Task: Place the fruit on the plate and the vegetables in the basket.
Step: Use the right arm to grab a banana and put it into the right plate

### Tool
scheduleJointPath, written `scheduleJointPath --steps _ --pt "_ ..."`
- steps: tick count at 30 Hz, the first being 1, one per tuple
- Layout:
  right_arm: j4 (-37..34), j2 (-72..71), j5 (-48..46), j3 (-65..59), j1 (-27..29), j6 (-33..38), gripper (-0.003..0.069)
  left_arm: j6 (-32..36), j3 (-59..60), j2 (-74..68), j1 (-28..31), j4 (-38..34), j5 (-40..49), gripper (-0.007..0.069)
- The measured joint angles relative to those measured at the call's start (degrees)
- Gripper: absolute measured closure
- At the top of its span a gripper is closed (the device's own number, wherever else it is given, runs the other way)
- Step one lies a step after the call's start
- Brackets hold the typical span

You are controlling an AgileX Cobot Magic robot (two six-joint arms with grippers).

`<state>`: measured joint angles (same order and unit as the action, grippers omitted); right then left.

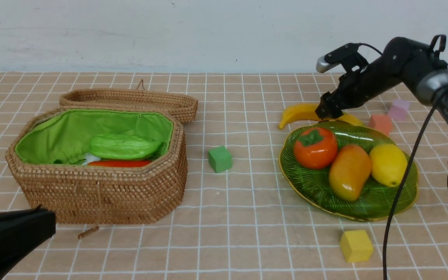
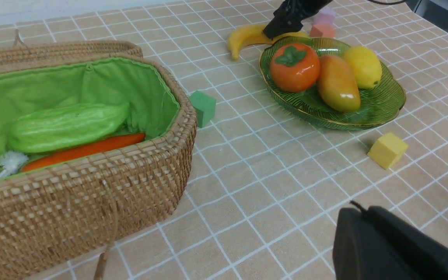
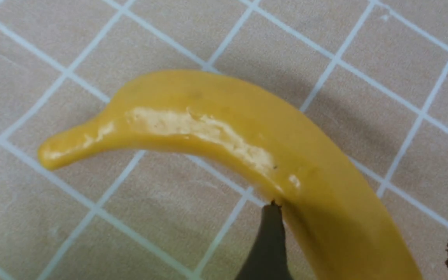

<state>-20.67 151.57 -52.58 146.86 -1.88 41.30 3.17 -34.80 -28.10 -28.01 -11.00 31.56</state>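
The yellow banana (image 1: 298, 112) (image 3: 228, 140) lies on the checked cloth just behind the green glass plate (image 1: 364, 217). My right gripper (image 1: 329, 111) (image 3: 366, 210) is open and straddles the banana's thick part; one finger is at its side, the other stands apart. On the plate rest a persimmon (image 1: 315, 149), a mango (image 1: 349, 171) and a lemon (image 1: 388, 163). The wicker basket (image 1: 103, 194) stands open at the left with a light-green gourd (image 1: 125, 147) and an orange carrot (image 1: 119, 163) inside. My left gripper (image 1: 47, 221) (image 2: 354, 212) is shut and empty near the basket's front corner.
A green cube (image 1: 220, 158) sits between basket and plate. A yellow cube (image 1: 356, 245) lies in front of the plate. A reddish cube (image 1: 380, 123) and a pink cube (image 1: 399, 109) are behind it. The basket lid (image 1: 130, 102) lies folded back. A black cable (image 1: 403, 182) hangs across the plate.
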Motion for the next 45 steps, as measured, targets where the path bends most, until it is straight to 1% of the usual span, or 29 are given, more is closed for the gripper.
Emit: scheduleJointPath --steps 9,17,20,21,22,23,24,25,31,34,38,41,42,44,45 --pt "-2.68 1.67 2.21 0.02 2.69 0.01 0.0082 -0.05 0.00 0.00 0.00 0.00 0.18 0.0617" --pt "-4.07 2.75 3.88 0.17 3.22 0.06 0.0129 -0.23 0.00 0.00 0.00 0.00 0.18 0.0617" --pt "-4.06 3.19 5.49 0.30 3.22 0.06 0.0186 -0.23 0.00 0.00 0.00 0.00 0.18 0.0617" --pt "-4.06 3.24 6.13 0.30 3.22 0.06 0.0229 -0.23 0.00 0.00 0.00 0.00 0.18 0.0617" --pt "-4.06 3.25 6.13 0.30 3.22 0.06 0.0236 -0.23 0.00 0.00 0.00 0.00 0.18 0.0617" --pt "-4.06 3.25 6.57 0.30 3.22 0.06 0.0293 -0.23 0.00 0.00 0.00 0.00 0.18 0.0617" --pt "-4.06 3.25 6.97 0.30 3.22 0.06 0.0332 -0.23 0.00 0.00 0.00 0.00 0.18 0.0617" --pt "-4.06 3.25 7.18 0.30 3.22 0.06 0.0342 -0.23 0.00 0.00 0.00 0.00 0.18 0.0617" --pt "-4.01 0.14 6.20 0.03 3.22 0.06 0.0338 -0.23 0.00 0.00 0.00 0.00 0.12 0.0617" --pt "-4.01 -4.67 3.38 -0.04 3.22 0.06 0.0337 -0.23 0.00 0.00 0.00 0.00 0.08 0.0617" --pt "-3.78 -12.13 -7.76 0.31 3.22 -0.82 0.0337 -0.23 0.00 0.00 0.00 0.00 -0.06 0.0617" --pt "-2.24 -16.29 -17.27 0.49 3.22 -3.27 0.0337 -0.12 0.00 0.00 0.00 0.00 -0.12 0.0617" --pt "-2.10 -16.46 -17.27 0.49 3.22 -3.50 0.0337 -0.12 0.00 0.00 0.00 0.00 -0.12 0.0617" --pt "0.65 -18.23 -18.87 -0.30 3.22 -8.77 0.0337 0.27 0.00 0.00 0.00 0.00 -0.18 0.0617" --pt "0.90 -18.35 -18.87 -0.48 3.22 -9.16 0.0337 0.31 0.00 0.00 0.00 0.00 -0.18 0.0617"
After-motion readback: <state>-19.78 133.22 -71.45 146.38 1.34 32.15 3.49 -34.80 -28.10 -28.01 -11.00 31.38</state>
